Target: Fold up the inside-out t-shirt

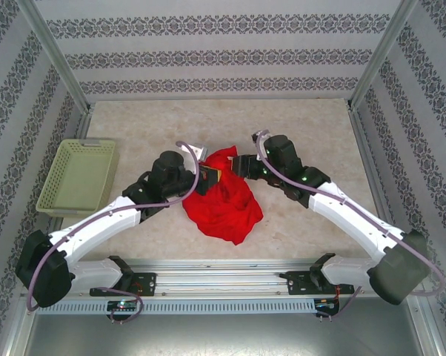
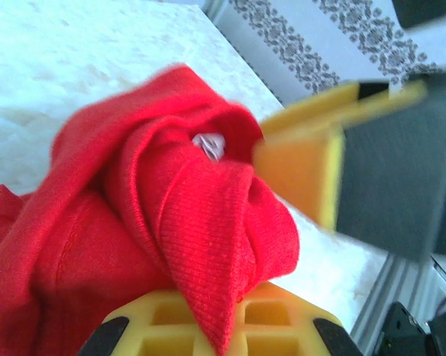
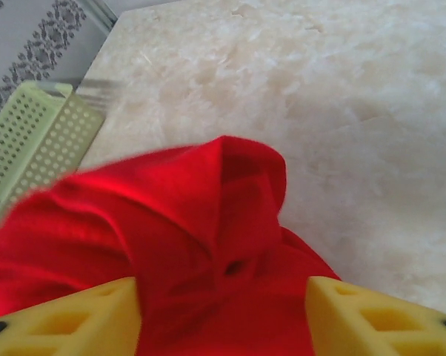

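The inside-out t-shirt [image 1: 224, 199] is a bright red bunch at the middle of the table, raised at its far end where both grippers meet. My left gripper [image 1: 207, 180] is shut on a fold of the t-shirt [image 2: 171, 215], which runs down between its yellow fingers [image 2: 282, 322]. A small grey label [image 2: 208, 145] shows in the folds. My right gripper [image 1: 239, 166] faces it from the right, and its yellow finger [image 2: 301, 170] shows in the left wrist view. That gripper [image 3: 223, 315] is open, its fingers [image 3: 67, 322] wide apart with the red cloth [image 3: 208, 222] lying between them.
A pale green basket [image 1: 81, 176] stands empty at the left of the table and shows again [image 3: 30, 141] beyond the cloth. Bare pale tabletop [image 1: 312, 133] lies behind and to the right of the shirt. Metal frame posts and patterned walls close in the sides.
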You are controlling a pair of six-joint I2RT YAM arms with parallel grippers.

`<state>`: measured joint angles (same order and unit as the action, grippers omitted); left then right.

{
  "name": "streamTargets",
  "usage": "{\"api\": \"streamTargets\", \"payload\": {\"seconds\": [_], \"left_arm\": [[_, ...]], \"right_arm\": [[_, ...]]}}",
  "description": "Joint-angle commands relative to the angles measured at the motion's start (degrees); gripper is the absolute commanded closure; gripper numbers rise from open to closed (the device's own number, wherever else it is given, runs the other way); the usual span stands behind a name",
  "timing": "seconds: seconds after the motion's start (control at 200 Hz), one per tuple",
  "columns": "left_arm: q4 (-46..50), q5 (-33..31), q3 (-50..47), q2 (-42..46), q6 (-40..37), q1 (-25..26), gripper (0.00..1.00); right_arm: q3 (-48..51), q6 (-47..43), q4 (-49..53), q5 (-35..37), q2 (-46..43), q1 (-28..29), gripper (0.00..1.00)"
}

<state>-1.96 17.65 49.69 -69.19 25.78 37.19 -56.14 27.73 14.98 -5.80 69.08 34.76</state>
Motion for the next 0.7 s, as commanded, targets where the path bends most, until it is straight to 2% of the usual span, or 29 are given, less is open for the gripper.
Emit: {"api": "streamTargets", "payload": {"seconds": [0.0, 0.15, 0.34, 0.55, 0.694], "left_arm": [[6.69, -3.1, 5.55, 2.07, 0.24, -2.2, 1.0], [9.73, -3.2, 8.8, 2.44, -0.52, -3.25, 1.0], [10.58, -2.04, 10.12, 2.87, 0.17, -3.53, 1.0], [13.76, -2.78, 12.05, 4.58, 1.32, -4.26, 1.0], [19.71, -5.17, 14.63, 8.13, 2.24, -6.77, 1.0]], "right_arm": [[6.21, -2.0, -1.76, 1.6, -5.17, 0.48, 0.33], [13.83, -2.29, -9.53, -3.06, -6.84, 2.6, 0.27], [14.35, -4.21, -14.85, 0.96, 0.28, 10.6, 0.24], [11.86, -3.83, -9.77, 16.16, 10.04, 11.0, 0.37], [12.49, -4.17, -6.31, 20.74, 11.77, 8.48, 0.48]]}}
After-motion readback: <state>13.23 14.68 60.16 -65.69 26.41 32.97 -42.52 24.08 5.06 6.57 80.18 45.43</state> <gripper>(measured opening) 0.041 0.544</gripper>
